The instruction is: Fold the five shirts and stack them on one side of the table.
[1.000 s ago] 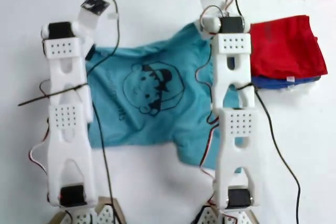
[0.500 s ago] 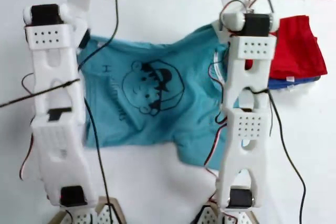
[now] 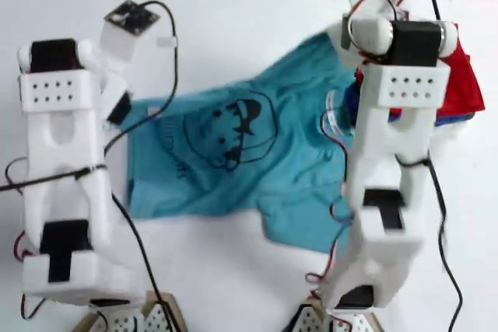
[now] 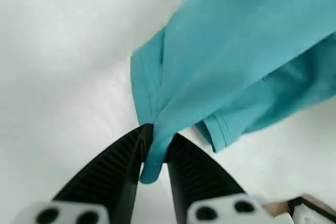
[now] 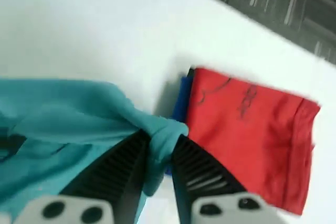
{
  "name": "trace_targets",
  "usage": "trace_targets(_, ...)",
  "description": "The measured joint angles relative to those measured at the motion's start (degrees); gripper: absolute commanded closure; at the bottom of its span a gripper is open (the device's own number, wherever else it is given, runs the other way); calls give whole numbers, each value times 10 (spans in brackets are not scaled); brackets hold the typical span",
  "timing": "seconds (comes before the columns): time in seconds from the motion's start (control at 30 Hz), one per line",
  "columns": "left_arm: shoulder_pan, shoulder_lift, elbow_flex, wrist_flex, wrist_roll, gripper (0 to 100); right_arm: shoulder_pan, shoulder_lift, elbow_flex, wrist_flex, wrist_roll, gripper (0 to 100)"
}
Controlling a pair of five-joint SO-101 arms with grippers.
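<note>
Bare table runs across the upper left and top middle of the high view. The teal shirt covers the centre. The left arm lines the left edge, while the right arm and folded stack crowd the right.

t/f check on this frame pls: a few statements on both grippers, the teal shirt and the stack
1. The left gripper is shut on an edge of the teal shirt. True.
2. The right gripper is open and holds nothing. False: it is shut on a bunched bit of the teal shirt.
3. The folded red shirt lies on top of a blue shirt. True.
4. The teal shirt is folded and on the stack. False: it lies spread out, print up, on the table beside the stack.
</note>
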Motion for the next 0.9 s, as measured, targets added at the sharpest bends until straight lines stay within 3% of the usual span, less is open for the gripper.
trace_targets(0.13,-8,-33,84,-18,-23,974,0,-122,222,-11,0,980)
trace_targets(0.5,-18,-67,335,-132,-67,974,34,-465,800,-206,47,980)
trace_targets(0.7,-18,-67,426,-197,-74,974,86,-570,949,-223,87,980)
trace_targets(0.9,-18,-67,447,-206,-76,974,127,-620,1029,-222,123,980)
